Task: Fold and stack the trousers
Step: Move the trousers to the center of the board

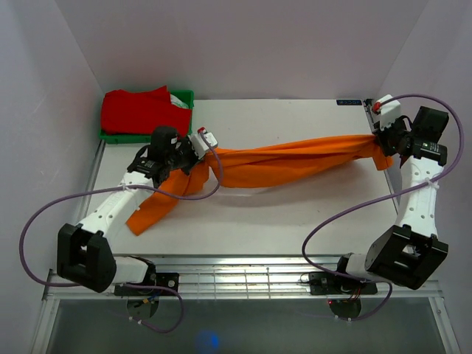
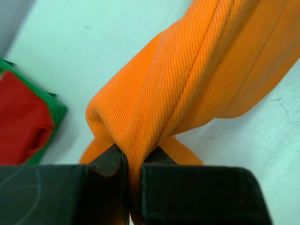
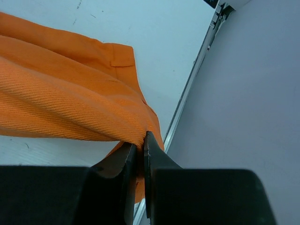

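Observation:
Orange trousers [image 1: 287, 162] are stretched in a twisted band across the white table between my two grippers. My left gripper [image 1: 193, 151] is shut on the left end; in the left wrist view [image 2: 131, 161] its jaws pinch bunched orange cloth [image 2: 187, 89]. A loose part hangs down to the table at the front left [image 1: 151, 210]. My right gripper [image 1: 380, 140] is shut on the right end by the table's right edge; in the right wrist view [image 3: 139, 147] its jaws pinch the cloth [image 3: 65, 103].
A green bin [image 1: 184, 99] at the back left holds red folded cloth [image 1: 140, 110], also seen in the left wrist view [image 2: 23, 117]. The table's right metal edge [image 3: 187, 89] and the side wall lie close to my right gripper. Purple cables loop by both arms.

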`<action>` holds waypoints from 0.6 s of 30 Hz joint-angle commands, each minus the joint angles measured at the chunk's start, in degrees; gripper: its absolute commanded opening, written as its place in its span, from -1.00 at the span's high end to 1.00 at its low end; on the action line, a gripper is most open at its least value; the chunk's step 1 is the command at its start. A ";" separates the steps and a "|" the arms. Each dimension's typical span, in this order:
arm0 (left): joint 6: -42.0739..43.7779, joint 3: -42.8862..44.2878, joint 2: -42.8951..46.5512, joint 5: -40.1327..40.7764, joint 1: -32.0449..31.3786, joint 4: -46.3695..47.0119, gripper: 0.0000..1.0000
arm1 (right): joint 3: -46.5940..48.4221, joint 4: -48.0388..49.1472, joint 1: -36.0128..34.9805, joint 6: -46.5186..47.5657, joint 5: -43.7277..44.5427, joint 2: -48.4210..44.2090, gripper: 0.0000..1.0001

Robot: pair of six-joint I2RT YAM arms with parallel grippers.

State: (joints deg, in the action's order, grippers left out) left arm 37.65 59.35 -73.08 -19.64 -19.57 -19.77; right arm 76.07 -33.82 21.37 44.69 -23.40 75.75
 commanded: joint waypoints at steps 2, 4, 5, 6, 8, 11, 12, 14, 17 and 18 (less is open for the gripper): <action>-10.56 4.54 -4.08 -0.84 1.29 -1.06 1.00 | 4.34 2.89 1.84 4.00 7.49 -1.30 0.85; -13.82 6.38 -5.57 1.79 1.29 -0.54 1.00 | 4.61 2.80 1.84 4.35 7.66 -2.18 0.85; -14.09 6.91 -6.28 2.67 1.20 -0.53 1.00 | 4.52 2.80 1.84 4.62 7.67 -2.27 0.85; -13.83 8.83 -7.16 4.42 1.29 -1.40 1.00 | 4.61 2.71 1.92 4.53 7.75 -1.66 0.85; -13.22 12.26 -11.96 6.62 1.38 -3.42 1.00 | 6.36 3.15 1.84 3.05 8.28 1.66 0.85; -11.11 21.31 -19.61 5.32 1.82 -10.88 0.52 | 12.94 2.37 1.84 0.76 8.11 8.42 0.85; -11.02 23.07 -20.69 4.44 1.82 -13.95 0.32 | 15.05 1.75 1.92 -0.73 7.50 9.85 0.85; -10.93 25.63 -21.93 1.19 2.61 -16.34 -0.19 | 19.80 -0.01 1.93 -1.35 6.53 12.74 0.85; -9.18 25.73 -20.71 -1.36 4.98 -20.56 -0.84 | 20.79 -1.33 1.84 0.13 5.29 13.11 0.85; -8.39 25.29 -20.35 -1.89 5.77 -21.70 -0.85 | 20.09 -1.51 1.84 2.40 5.12 12.76 0.85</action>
State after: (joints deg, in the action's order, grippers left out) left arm 27.44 83.18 -96.27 -18.90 -16.25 -34.39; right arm 93.49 -36.77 22.61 45.23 -18.65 90.37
